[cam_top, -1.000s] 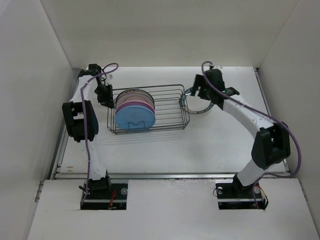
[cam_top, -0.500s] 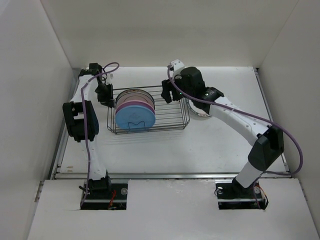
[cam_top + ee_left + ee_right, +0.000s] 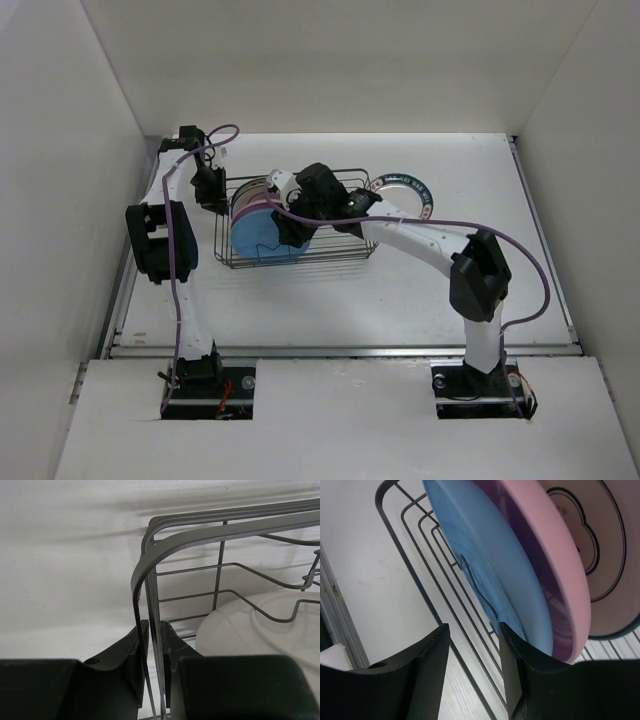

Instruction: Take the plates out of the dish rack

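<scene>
The dark wire dish rack (image 3: 340, 250) stands mid-table and holds upright plates at its left end: a blue plate (image 3: 255, 238) in front, a pink plate (image 3: 262, 192) behind it. A dark patterned-rim plate (image 3: 402, 188) lies flat on the table, right of the rack. My left gripper (image 3: 213, 200) is shut on the rack's left end rim wire (image 3: 145, 570), with a pale plate (image 3: 250, 630) just inside. My right gripper (image 3: 474, 645) is open over the rack's wires (image 3: 420, 555), one finger beside the blue plate's face (image 3: 485, 565). The pink plate (image 3: 545, 555) and a pale plate with a cartoon drawing (image 3: 610, 540) stand behind.
White walls close the table in at the left, back and right. A metal rail (image 3: 340, 350) runs along the near edge. The right arm (image 3: 430, 240) stretches across the table's middle above the rack's right half.
My right arm has swung left from the patterned-rim plate beside the rack to the blue plate inside it. The patterned plate now lies free on the table. The left arm has not moved.
</scene>
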`<act>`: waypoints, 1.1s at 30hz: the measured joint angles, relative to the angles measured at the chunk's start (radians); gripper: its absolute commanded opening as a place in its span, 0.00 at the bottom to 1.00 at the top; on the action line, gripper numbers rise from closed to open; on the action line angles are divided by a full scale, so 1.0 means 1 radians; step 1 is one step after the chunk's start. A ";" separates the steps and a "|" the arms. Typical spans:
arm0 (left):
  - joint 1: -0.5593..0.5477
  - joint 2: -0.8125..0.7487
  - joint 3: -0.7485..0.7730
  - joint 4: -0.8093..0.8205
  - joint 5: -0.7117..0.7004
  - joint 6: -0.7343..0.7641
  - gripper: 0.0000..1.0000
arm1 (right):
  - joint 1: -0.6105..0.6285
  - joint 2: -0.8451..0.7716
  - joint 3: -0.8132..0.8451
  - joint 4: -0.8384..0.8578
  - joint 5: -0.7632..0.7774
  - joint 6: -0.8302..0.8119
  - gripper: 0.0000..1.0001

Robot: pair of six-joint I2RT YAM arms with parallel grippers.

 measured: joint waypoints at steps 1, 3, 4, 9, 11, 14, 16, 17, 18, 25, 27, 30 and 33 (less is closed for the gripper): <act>0.000 0.000 0.000 0.000 0.000 0.000 0.13 | 0.000 0.019 0.023 -0.005 0.008 0.000 0.50; 0.000 0.000 0.000 0.000 -0.001 0.000 0.13 | -0.002 0.047 0.063 -0.027 0.013 0.000 0.51; 0.000 0.000 0.000 0.000 -0.002 0.000 0.13 | -0.001 0.050 0.076 -0.037 0.013 0.000 0.54; -0.001 0.000 0.000 0.000 -0.005 0.000 0.13 | 0.011 0.002 0.071 -0.049 0.011 -0.006 0.74; -0.001 0.000 0.000 0.000 -0.005 0.000 0.13 | 0.012 -0.050 0.045 -0.039 0.023 -0.008 0.74; -0.001 0.000 0.000 0.000 -0.005 -0.001 0.13 | 0.009 -0.122 0.020 -0.032 0.055 -0.007 0.74; -0.001 0.000 0.000 0.000 -0.005 -0.001 0.13 | 0.005 -0.137 0.027 -0.016 0.080 -0.006 0.74; -0.001 0.000 0.000 0.000 -0.005 -0.001 0.13 | 0.005 -0.134 0.034 -0.013 0.090 -0.006 0.71; -0.001 0.000 0.000 0.000 -0.005 -0.001 0.13 | 0.004 -0.124 0.045 -0.016 0.101 -0.007 0.69; -0.001 0.000 0.001 -0.001 -0.005 0.000 0.13 | 0.003 0.027 0.103 -0.024 0.142 -0.005 0.53; -0.001 0.000 0.001 -0.001 -0.005 0.000 0.13 | 0.002 0.054 0.102 -0.029 0.145 -0.004 0.52; -0.001 0.000 0.001 -0.001 -0.005 0.000 0.13 | -0.001 0.066 0.100 -0.030 0.151 -0.004 0.44; -0.001 0.000 0.001 -0.001 -0.005 0.000 0.13 | -0.007 0.070 0.103 -0.005 0.183 -0.062 0.00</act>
